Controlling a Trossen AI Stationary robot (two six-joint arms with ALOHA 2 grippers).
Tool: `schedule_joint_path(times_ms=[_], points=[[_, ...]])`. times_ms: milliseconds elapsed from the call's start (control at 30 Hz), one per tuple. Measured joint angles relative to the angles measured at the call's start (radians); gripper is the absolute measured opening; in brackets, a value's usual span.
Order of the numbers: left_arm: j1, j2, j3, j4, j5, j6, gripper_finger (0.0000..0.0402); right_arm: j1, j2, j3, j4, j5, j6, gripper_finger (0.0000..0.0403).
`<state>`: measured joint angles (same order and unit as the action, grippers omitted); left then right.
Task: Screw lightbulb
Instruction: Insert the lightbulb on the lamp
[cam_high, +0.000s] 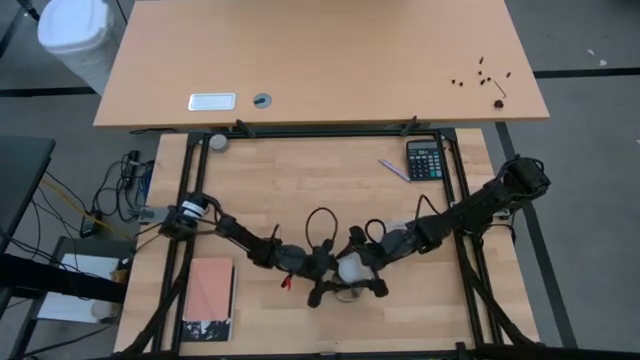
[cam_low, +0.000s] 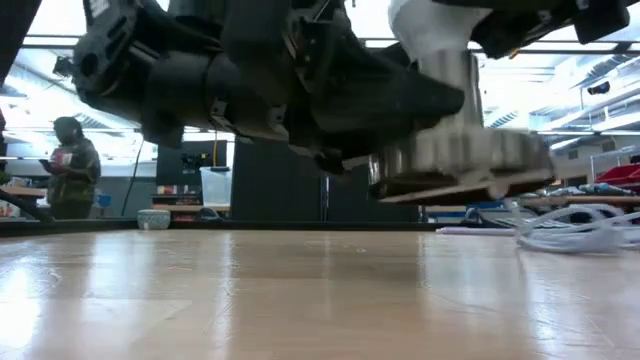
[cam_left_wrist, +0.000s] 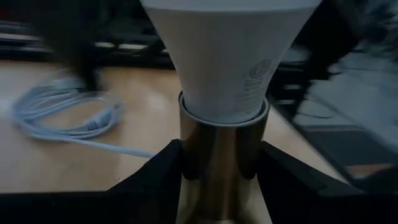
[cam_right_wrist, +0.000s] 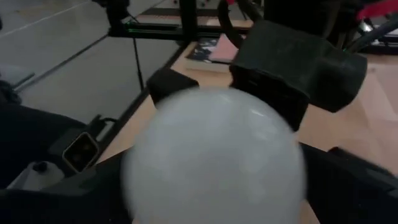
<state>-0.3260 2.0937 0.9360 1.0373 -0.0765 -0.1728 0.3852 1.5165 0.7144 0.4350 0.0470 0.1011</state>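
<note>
The white lightbulb stands with its neck seated in the socket's shiny metal sleeve, near the table's middle front. My left gripper comes in from the left and is shut on that sleeve. My right gripper comes from the right and is open. Its fingers stand wide on either side of the bulb's round globe, and no hold shows. In the low view the socket's flat base disc hangs above the wood. My left gripper pinches the socket's metal sleeve between its two fingers, just below the bulb's neck. The fingers come in about level from the table's left and lie across the upright sleeve. The socket with the bulb is lifted clear of the table, slightly tilted.
A coil of white cord lies on the wood beside the socket. A pink notebook lies at the front left and a calculator at the back right. Black frame rails edge the table. A second table stands beyond.
</note>
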Motion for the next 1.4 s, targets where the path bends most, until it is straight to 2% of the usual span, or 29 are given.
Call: schedule_joint_path(times_ms=[100, 233, 433, 600, 1067, 1233, 1400], points=[[0.025, 0.0, 0.0, 0.039, 0.106, -0.017, 0.0183, -0.001, 0.0, 0.0, 0.029, -0.004, 0.0, 0.0387], [0.051, 0.0, 0.0, 0.072, 0.213, -0.022, 0.0183, 0.0, 0.0, 0.0, 0.068, -0.064, -0.004, 0.0387], [0.078, -0.001, 0.0, 0.097, 0.301, -0.065, 0.0182, 0.0, 0.002, -0.001, 0.072, -0.075, -0.049, 0.0375], [0.082, -0.001, 0.0, 0.098, 0.306, -0.068, 0.0182, 0.0, 0.003, -0.001, 0.12, -0.069, -0.078, 0.0355], [0.082, -0.001, 0.0, 0.101, 0.307, -0.097, 0.0181, -0.003, 0.003, -0.001, 0.126, -0.062, -0.071, 0.026], [0.081, -0.001, 0.0, 0.096, 0.293, -0.112, 0.0181, -0.002, 0.003, -0.002, 0.122, -0.048, -0.053, 0.0269], [0.08, -0.001, 0.0, 0.091, 0.232, -0.12, 0.0181, -0.002, 0.002, -0.002, 0.089, 0.0, -0.041, 0.028]])
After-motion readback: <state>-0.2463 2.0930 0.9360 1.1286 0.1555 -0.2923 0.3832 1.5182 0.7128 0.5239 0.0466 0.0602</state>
